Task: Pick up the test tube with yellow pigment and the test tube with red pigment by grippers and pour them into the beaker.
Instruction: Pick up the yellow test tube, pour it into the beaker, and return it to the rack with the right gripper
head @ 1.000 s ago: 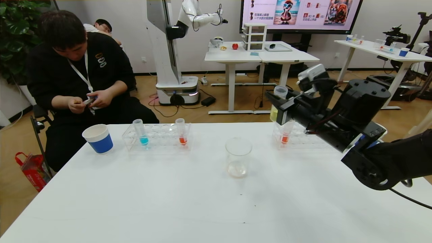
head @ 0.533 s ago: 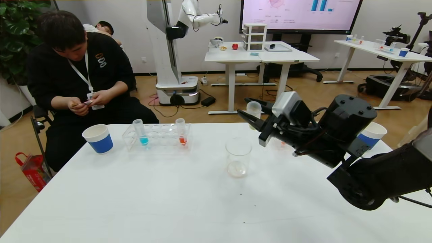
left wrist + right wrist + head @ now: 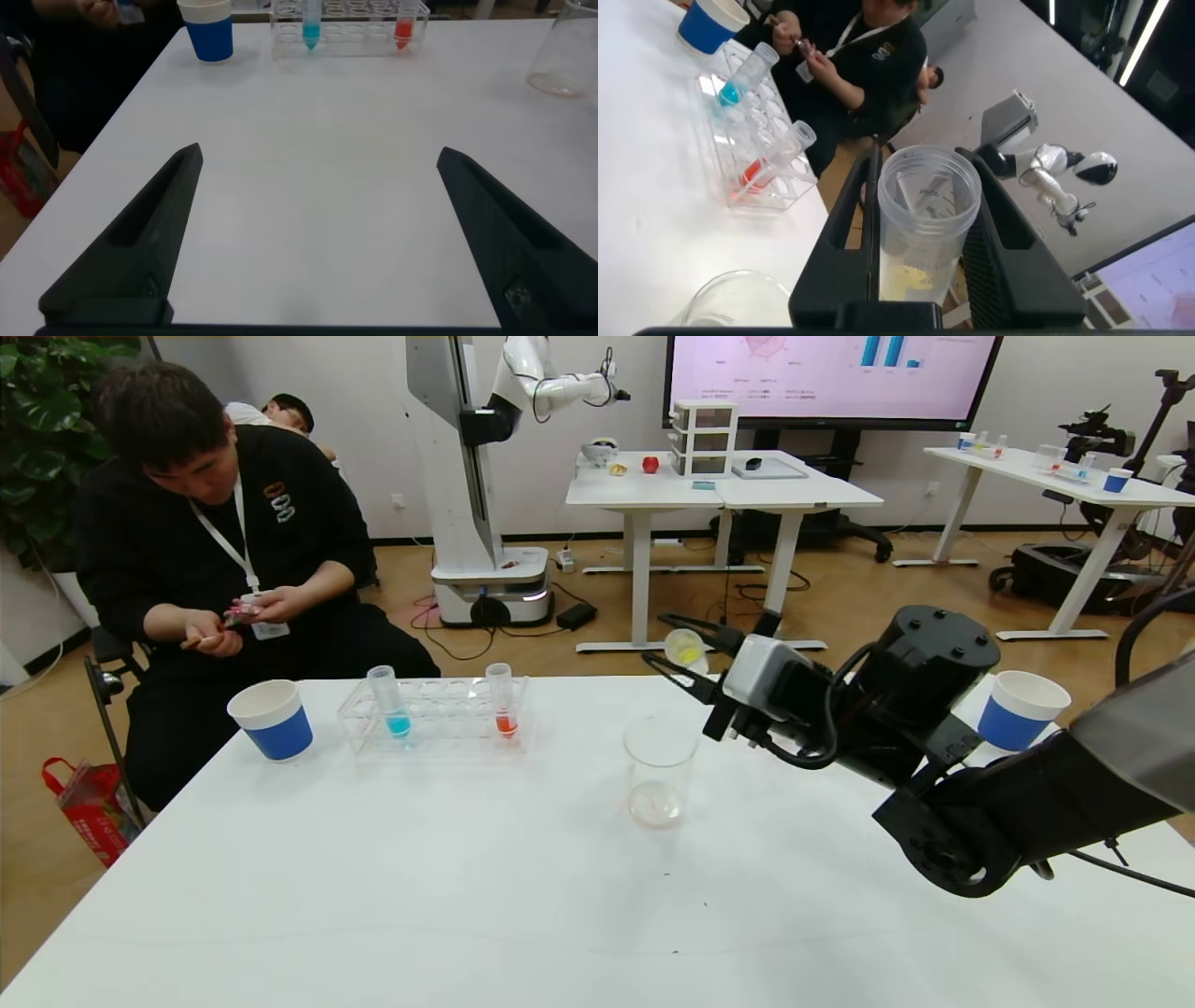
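My right gripper (image 3: pixel 654 637) is shut on the test tube with yellow pigment (image 3: pixel 686 651) and holds it tilted in the air, just above and to the right of the beaker (image 3: pixel 660 770). In the right wrist view the tube (image 3: pixel 924 233) sits between the fingers (image 3: pixel 842 224), with pale yellow liquid in its lower part. The beaker is clear and stands mid-table. A test tube with red pigment (image 3: pixel 503 700) stands in the left rack (image 3: pixel 439 714). My left gripper (image 3: pixel 318 159) is open and empty, low over the bare table; it is out of the head view.
A blue-liquid tube (image 3: pixel 389 700) stands in the same rack. Blue-and-white paper cups stand at the left (image 3: pixel 273 719) and at the right (image 3: pixel 1019 709). A seated person (image 3: pixel 215 523) is behind the table's far left edge. My right arm hides the right-hand rack.
My right gripper has carried the yellow tube leftward from over the right rack to beside the beaker, lowering and tilting it. The left arm has not moved.
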Tool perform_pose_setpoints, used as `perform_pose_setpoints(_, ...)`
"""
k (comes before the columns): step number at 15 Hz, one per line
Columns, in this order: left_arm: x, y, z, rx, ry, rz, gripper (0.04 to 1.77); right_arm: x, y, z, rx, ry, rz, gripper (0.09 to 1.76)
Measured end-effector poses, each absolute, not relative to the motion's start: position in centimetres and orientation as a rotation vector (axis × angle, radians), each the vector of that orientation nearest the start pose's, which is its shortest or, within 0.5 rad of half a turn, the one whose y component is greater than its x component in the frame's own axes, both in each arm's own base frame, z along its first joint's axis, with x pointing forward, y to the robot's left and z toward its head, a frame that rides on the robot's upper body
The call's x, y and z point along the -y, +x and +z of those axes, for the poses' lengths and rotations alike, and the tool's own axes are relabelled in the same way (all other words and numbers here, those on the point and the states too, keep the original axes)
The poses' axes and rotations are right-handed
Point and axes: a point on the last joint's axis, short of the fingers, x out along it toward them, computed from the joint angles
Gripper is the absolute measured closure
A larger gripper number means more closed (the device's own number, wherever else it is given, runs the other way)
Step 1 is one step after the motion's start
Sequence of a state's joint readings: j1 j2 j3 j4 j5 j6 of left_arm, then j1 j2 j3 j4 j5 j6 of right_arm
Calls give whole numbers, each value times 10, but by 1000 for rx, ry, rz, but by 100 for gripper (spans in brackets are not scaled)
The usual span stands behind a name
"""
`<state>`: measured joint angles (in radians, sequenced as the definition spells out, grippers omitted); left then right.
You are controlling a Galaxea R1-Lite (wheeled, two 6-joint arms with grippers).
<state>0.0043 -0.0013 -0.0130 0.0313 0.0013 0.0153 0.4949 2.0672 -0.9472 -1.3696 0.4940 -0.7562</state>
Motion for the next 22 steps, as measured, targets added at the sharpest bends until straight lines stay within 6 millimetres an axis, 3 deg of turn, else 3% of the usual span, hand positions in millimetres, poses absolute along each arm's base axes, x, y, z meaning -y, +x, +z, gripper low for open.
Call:
perform_pose_setpoints(6,0,-24,76,-17,15,5,6,-180,356,163,692,-994,802,134)
perform_pose_setpoints(9,0,-24,76,-17,15,5,6,-184,365,166,762,-1082,758,134)
perform_pose_setpoints(14,0,-24,76,-17,15,5,6,-189,375,153,831,-1226,729,134)
perform_pose_setpoints(22,0,-24,76,-17,15,5,6,-171,386,139,899,-1376,736,134)
